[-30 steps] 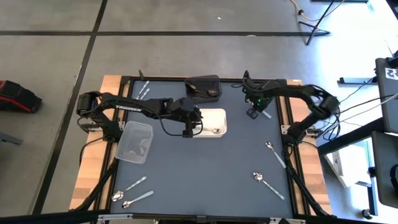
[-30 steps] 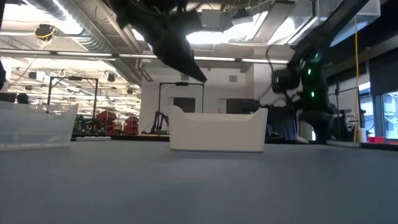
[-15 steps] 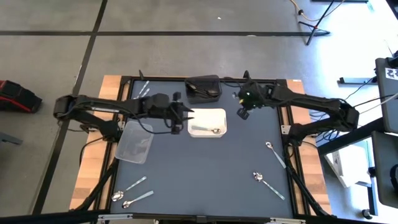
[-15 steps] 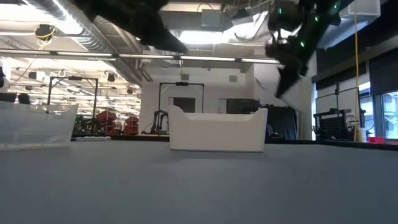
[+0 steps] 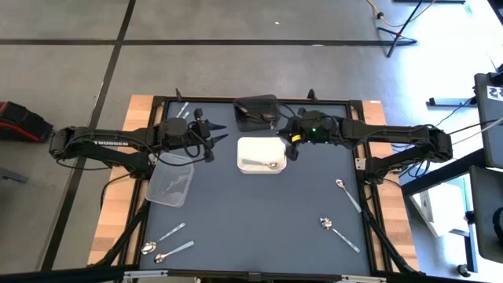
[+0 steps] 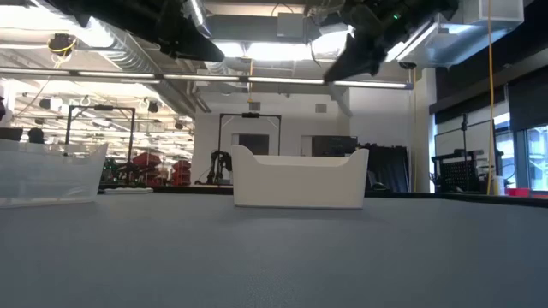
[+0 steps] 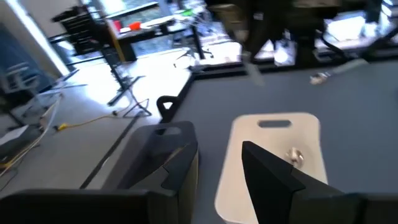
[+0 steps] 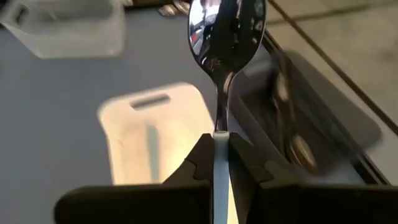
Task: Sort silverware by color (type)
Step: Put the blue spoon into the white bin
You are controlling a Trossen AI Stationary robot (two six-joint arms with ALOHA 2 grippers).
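My right gripper [image 5: 288, 149] hovers at the right end of the white tray [image 5: 245, 145], shut on a shiny silver spoon [image 8: 225, 37]. A silver spoon [image 5: 264, 164] lies inside that tray. The black tray [image 5: 251, 103] beyond it holds dark spoons [image 8: 292, 146]. My left gripper [image 5: 214, 138] is open and empty, in the air left of the white tray, above the far end of the clear container [image 5: 171, 180]. Loose spoons lie flat on the mat at the near left [image 5: 162, 236] and right [image 5: 348, 196]. My right gripper pinches the spoon's handle [image 8: 221, 140] between its two fingers [image 8: 200, 163]. The spoon lies along the fingers and sticks out past their tips, bowl [image 8: 226, 25] foremost. It is lifted clear, over the gap between the white tray [image 8: 146, 140] and the black tray [image 8: 323, 121].
Two more spoons [image 5: 182, 112] lie at the mat's far left corner, two spoons [image 5: 339, 233] at the near right. The mat's middle and near part hold nothing else. In the low view the white tray [image 6: 300, 181] stands mid-table and both arms hang above it.
My right gripper has risen from the mat's far right and travelled left toward the white tray, carrying the spoon. My left gripper has drawn back from over the white tray toward the table's left and far side, staying open.
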